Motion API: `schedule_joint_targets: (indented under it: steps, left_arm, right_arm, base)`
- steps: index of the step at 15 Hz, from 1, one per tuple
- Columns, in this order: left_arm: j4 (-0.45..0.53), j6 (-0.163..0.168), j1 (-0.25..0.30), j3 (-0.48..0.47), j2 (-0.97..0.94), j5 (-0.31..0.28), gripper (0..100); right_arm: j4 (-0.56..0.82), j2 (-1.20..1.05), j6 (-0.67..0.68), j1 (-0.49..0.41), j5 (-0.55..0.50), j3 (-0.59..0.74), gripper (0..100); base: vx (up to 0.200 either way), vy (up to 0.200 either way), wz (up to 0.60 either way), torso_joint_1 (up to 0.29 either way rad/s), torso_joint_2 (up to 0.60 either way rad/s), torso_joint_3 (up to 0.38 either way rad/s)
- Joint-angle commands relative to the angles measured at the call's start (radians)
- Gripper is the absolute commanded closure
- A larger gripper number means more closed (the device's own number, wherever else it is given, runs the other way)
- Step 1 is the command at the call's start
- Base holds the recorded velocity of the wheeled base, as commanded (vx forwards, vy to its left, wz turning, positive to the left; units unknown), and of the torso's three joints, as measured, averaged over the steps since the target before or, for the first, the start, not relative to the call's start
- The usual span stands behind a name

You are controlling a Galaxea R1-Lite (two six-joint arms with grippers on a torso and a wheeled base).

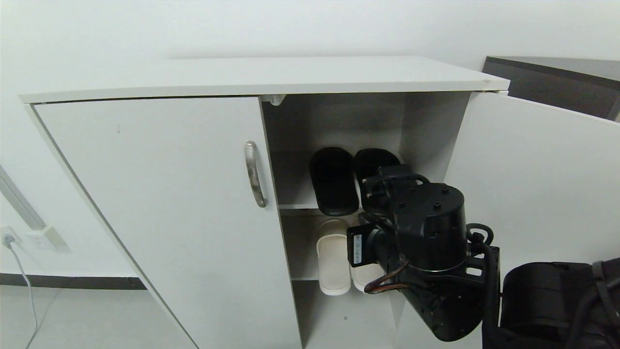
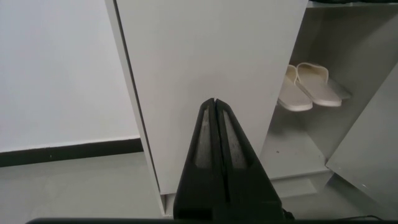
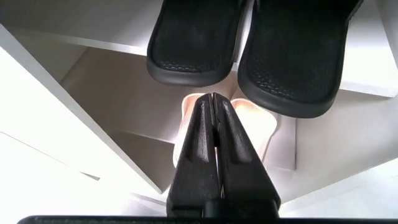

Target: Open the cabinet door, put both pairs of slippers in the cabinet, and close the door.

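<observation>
The white cabinet (image 1: 271,77) has its right door (image 1: 537,184) swung open and its left door (image 1: 160,213) shut. A pair of black slippers (image 1: 334,179) lies on the upper shelf, heels hanging over the edge (image 3: 193,50). A pair of white slippers (image 1: 333,261) lies on the shelf below (image 2: 311,87). My right gripper (image 3: 213,102) is shut and empty, just in front of the shelves between the two pairs. My left gripper (image 2: 214,106) is shut and empty, low down facing the closed left door.
The left door carries a metal handle (image 1: 254,173). A wall socket with a cable (image 1: 9,240) sits low on the wall at the left. A dark desk edge (image 1: 557,82) shows behind the open door. The bottom compartment floor (image 2: 298,155) is bare.
</observation>
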Motion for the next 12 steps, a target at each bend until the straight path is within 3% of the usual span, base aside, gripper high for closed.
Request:
schedule_joint_targets:
  steps: [1,12]
  left_arm:
    - [0.000,-0.002,0.000,0.000,0.001,0.000,100]
    - [0.000,-0.002,0.000,0.000,0.001,0.001,100]
  right_arm:
    - [0.000,0.005,0.000,0.003,0.000,0.002,100]
    - [0.000,0.022,0.002,0.003,0.002,0.013,100]
  base:
    - [-0.200,0.000,0.00,0.007,0.00,-0.007]
    - [-0.200,0.000,0.00,0.001,0.00,0.003]
